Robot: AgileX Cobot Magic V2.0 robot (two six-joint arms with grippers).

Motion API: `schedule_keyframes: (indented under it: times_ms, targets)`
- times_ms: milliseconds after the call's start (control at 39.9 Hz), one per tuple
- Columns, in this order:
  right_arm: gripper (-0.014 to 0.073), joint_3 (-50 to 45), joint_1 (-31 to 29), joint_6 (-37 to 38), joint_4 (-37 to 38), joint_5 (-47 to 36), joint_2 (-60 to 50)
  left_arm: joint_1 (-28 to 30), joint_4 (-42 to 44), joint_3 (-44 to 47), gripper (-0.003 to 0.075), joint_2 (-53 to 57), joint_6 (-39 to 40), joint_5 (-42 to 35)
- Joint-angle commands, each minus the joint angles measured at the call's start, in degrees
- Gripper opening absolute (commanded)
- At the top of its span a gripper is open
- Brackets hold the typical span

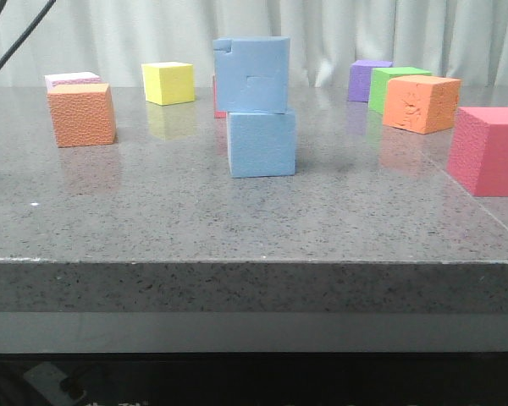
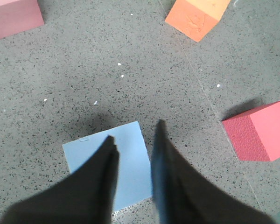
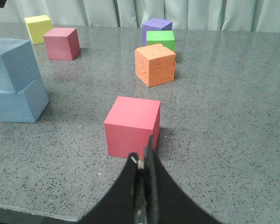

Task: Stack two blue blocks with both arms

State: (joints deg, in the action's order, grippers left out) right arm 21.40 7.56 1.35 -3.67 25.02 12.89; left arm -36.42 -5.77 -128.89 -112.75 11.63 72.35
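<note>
Two light-blue blocks stand stacked at the middle of the table. The upper block (image 1: pixel 252 74), with a notched corner and a rectangular dent, sits slightly askew on the plain lower block (image 1: pixel 262 144). The stack also shows in the right wrist view, upper (image 3: pixel 11 63) on lower (image 3: pixel 18 102). My left gripper (image 2: pixel 136 130) is open and empty, well above the top face of the upper block (image 2: pixel 133 163). My right gripper (image 3: pixel 143 149) is shut and empty, low over the table just in front of a pink-red cube (image 3: pixel 133 126). Neither gripper shows in the front view.
Several other foam cubes ring the stack: orange (image 1: pixel 82 114) and yellow (image 1: pixel 169 83) at the left, purple (image 1: pixel 368 79), green (image 1: pixel 394 85), orange (image 1: pixel 421 103) and pink-red (image 1: pixel 491 150) at the right. The table's front edge (image 1: pixel 254 262) runs across the front view.
</note>
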Motion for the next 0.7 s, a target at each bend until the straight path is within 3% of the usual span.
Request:
schedule_keyframes:
  times_ms: [0,75,326,677]
  targets:
    - [-0.0071,1.48,-0.18,-0.53,0.04,-4.67,0.52,-0.43,-0.42,-1.83,0.0029,2.93,0.08,1.31]
    - [-0.0071,1.48,-0.18,-0.53,0.04,-4.67,0.52,-0.43,-0.42,-1.83,-0.0018,2.93,0.08,1.31]
    - [-0.0071,1.48,-0.18,-0.53,0.04,-4.67,0.52,-0.33,0.59,-1.83,-0.0018,4.71,-2.26,1.31]
    - [-0.0071,1.48,-0.18,-0.53,0.04,-4.67,0.52,-0.21,15.52,1.17,-0.0018,11.90,-2.91,1.31]
